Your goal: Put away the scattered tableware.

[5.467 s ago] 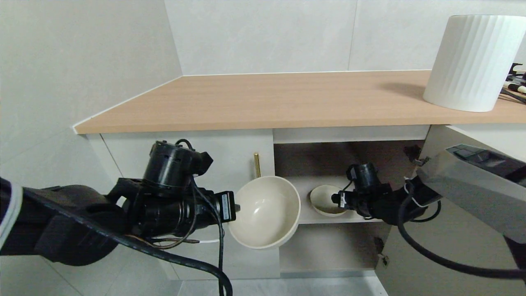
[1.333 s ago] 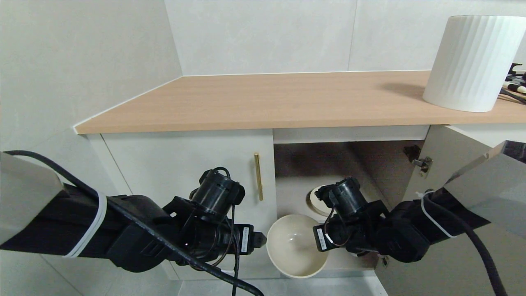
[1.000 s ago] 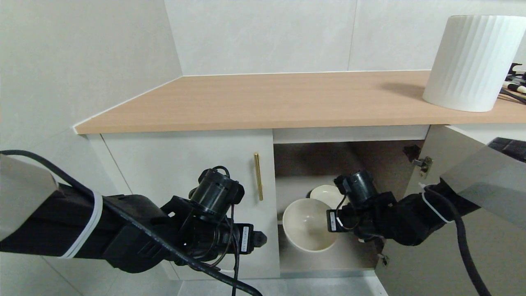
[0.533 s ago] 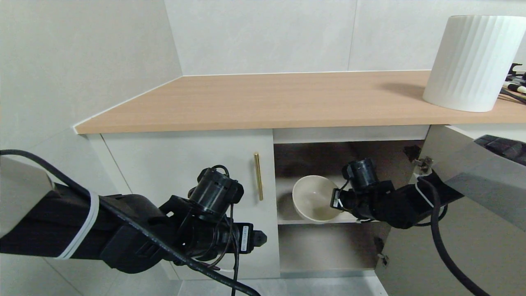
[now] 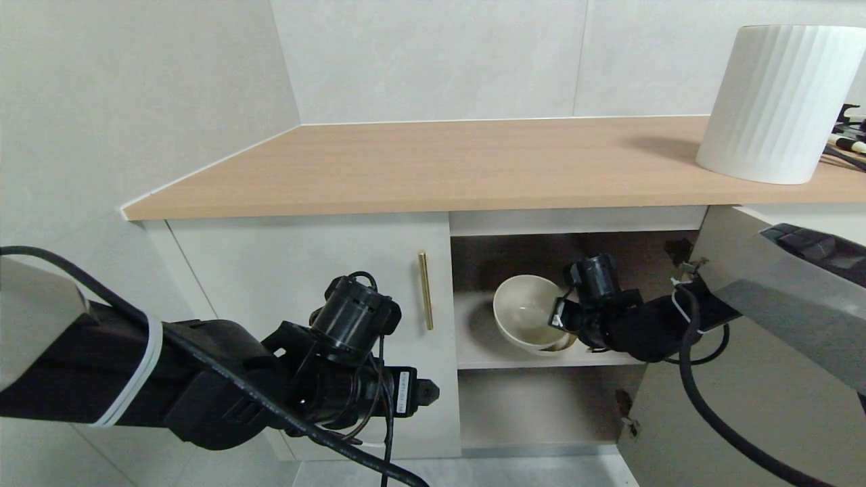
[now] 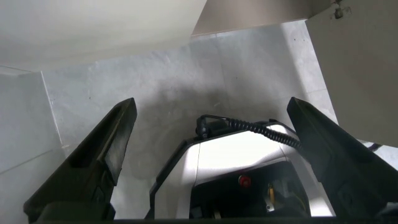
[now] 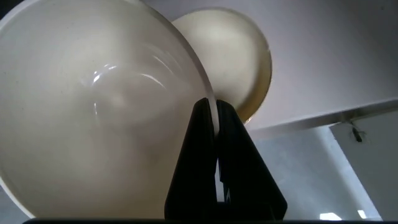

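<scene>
The right hand point(image 5: 559, 322) is inside the open cabinet, at the level of the middle shelf point(image 5: 484, 350); its fingers point(image 7: 202, 134) are clamped together on the rim of a cream bowl point(image 5: 524, 316), one inside the rim and one outside; the bowl is tilted, its opening turned toward the near side and upward; it hangs over the left part of the shelf, directly above a smaller cream dish point(image 7: 242, 59) that lies on the shelf beneath and behind it; whether bowl and dish touch cannot be told. The left hand point(image 5: 427, 392) is low and near, in front of the closed left door point(image 5: 304, 264), below the brass handle point(image 5: 423, 289); its fingers point(image 6: 99, 162) stand wide apart with nothing between them, pointing down toward the pale floor. The right door point(image 5: 676, 426) is swung open toward the near right; a white ribbed container point(image 5: 778, 101) stands on the far right of the wooden table point(image 5: 440, 162) above the cabinet.
</scene>
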